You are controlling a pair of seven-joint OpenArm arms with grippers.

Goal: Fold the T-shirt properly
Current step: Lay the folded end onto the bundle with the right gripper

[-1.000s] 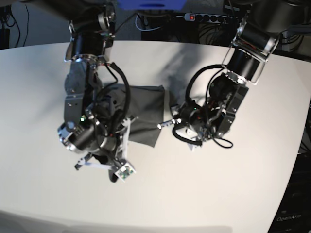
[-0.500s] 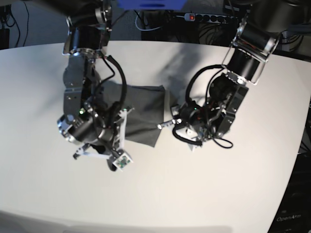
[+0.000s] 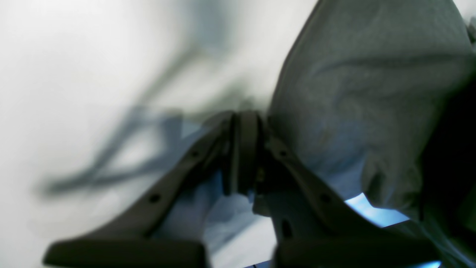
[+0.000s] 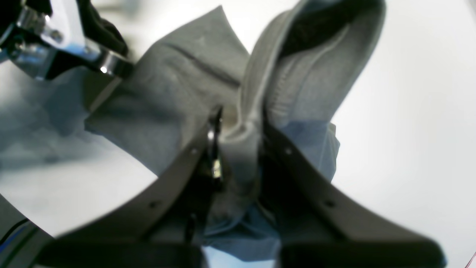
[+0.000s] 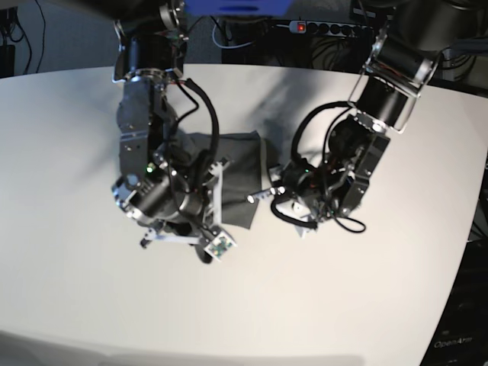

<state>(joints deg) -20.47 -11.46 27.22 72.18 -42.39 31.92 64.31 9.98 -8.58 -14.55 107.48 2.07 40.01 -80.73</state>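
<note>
The dark grey T-shirt (image 5: 238, 179) lies bunched on the white table (image 5: 76, 297), largely hidden under the arm on the base view's left (image 5: 171, 191). In the right wrist view my right gripper (image 4: 238, 149) is shut on a raised fold of the T-shirt (image 4: 178, 93), with a ribbed hem arching above the fingers. My left gripper (image 5: 254, 197) rests at the cloth's right edge. In the left wrist view my left gripper (image 3: 243, 149) has its pads pressed together with no cloth showing between them. The T-shirt (image 3: 372, 85) lies just to their right.
A power strip (image 5: 328, 28) and cables lie beyond the table's far edge. The table's curved right edge (image 5: 469, 229) runs near the arm that carries the left wrist camera (image 5: 381, 99). Both arms crowd the table's middle.
The arm that carries the right wrist camera has swung to the right over the T-shirt, taking the gripped fold with it and covering more cloth. The other arm has not moved.
</note>
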